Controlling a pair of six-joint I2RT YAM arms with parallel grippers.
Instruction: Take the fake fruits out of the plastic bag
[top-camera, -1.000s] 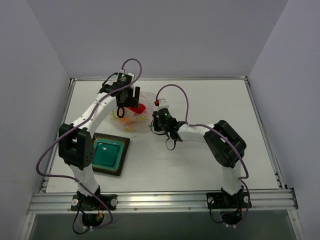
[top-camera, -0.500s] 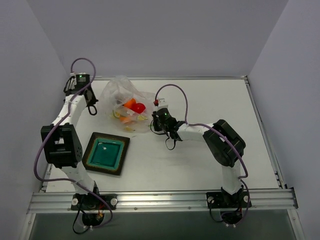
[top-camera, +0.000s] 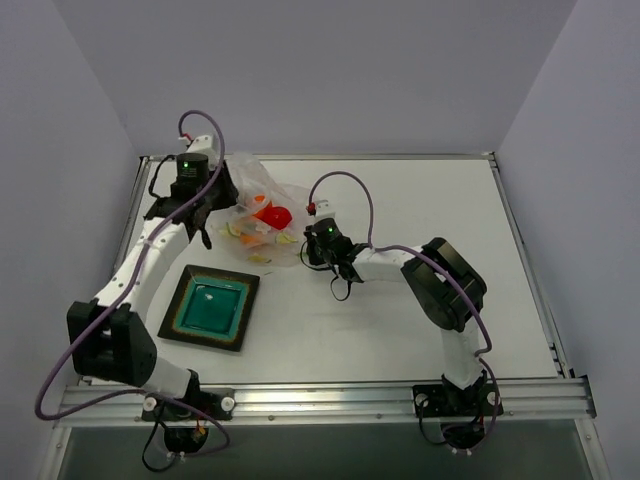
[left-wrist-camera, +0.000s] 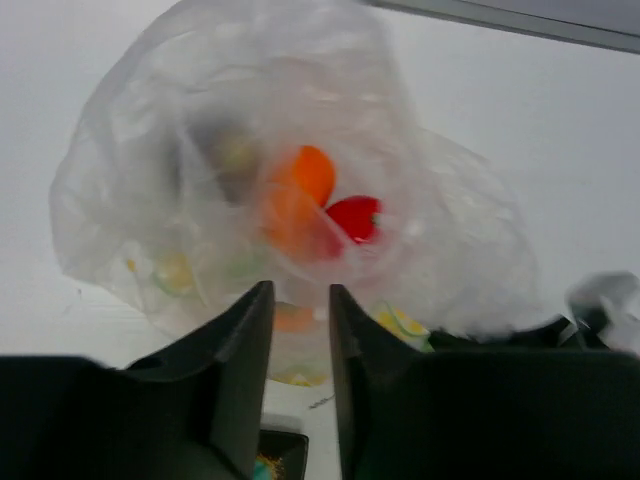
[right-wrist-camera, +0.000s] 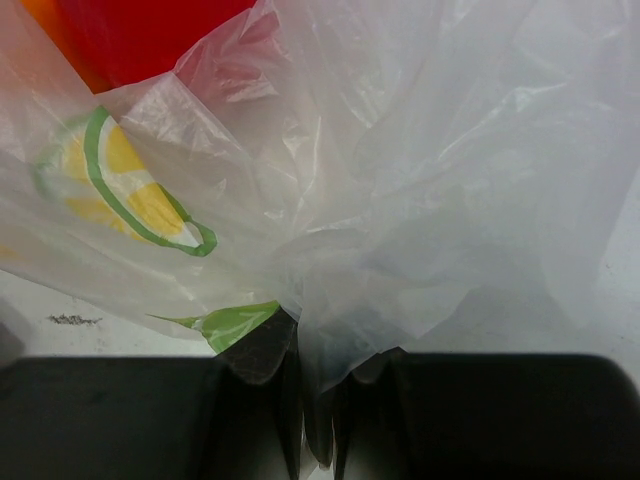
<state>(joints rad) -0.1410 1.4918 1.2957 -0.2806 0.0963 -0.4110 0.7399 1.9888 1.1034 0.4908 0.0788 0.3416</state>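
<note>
Pinching a thin twist of the plastic bag (right-wrist-camera: 420, 200), my right jaws are closed on its right-hand edge, flat against the desk (top-camera: 400, 200). My left jaws stand only a narrow slot apart, just short of the bag's left side, with no film or fruit that I can make out between them.

Risks, as I judge them:
- The right jaws hold only a small gather of slippery film. A pull from the left side could draw it free, and the bag would then slide instead of opening.
- The fruits (left-wrist-camera: 315, 195) lie only partly behind film. Closing on one from outside would trap film with it and lift the whole bag.
- The film looks thin enough to stretch or tear under a hard tug.
- The fruits are round and glossy. If one is tipped out instead of carried, it may roll across the desk.

Appearance: the bag is a clear, wrinkled sack printed with yellow-green citrus slices, slumped left of centre toward the back of the desk, beyond the teal dish (top-camera: 225, 315). Inside it a red fruit (left-wrist-camera: 355, 217) touches an orange fruit (left-wrist-camera: 310, 172). More orange shows lower down, blurred by the film. How many fruits there are I cannot tell, and none lies outside the bag.
</note>
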